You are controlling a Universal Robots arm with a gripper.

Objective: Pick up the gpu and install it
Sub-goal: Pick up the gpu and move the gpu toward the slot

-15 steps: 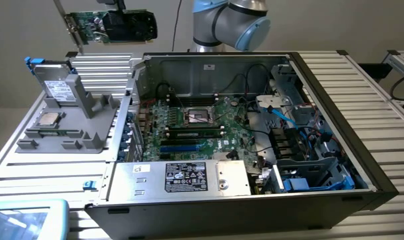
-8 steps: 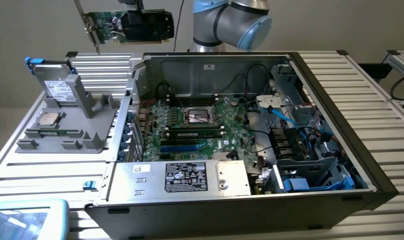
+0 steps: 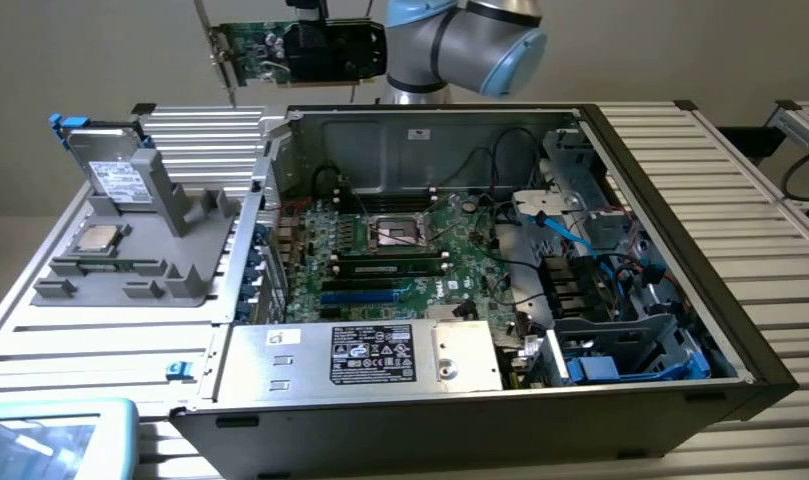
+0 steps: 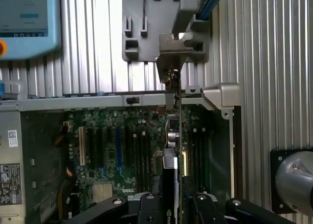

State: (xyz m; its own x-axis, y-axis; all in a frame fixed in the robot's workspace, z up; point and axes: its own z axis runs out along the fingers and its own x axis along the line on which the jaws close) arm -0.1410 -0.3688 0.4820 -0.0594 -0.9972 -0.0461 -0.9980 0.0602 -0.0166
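Observation:
The gpu (image 3: 297,52), a green board with a dark face and a silver end bracket, hangs in the air above the back wall of the open computer case (image 3: 431,130). My gripper (image 3: 311,12) is shut on it from above. In the wrist view the gpu (image 4: 177,136) runs edge-on, away from my gripper (image 4: 176,204), with its bracket (image 4: 171,43) at the far end. A finger (image 4: 146,204) presses on each side of the card. Far below it lies the motherboard (image 4: 112,150) with its row of expansion slots (image 4: 119,145).
The case lies open on the slatted table, with the motherboard (image 3: 391,250), a silver power supply (image 3: 364,355) and blue cables (image 3: 564,225) inside. A grey fixture (image 3: 151,250) on the exterior view's left holds a silver drive (image 3: 111,170), a processor and a memory stick. A light-blue pendant (image 3: 44,440) lies at the near corner.

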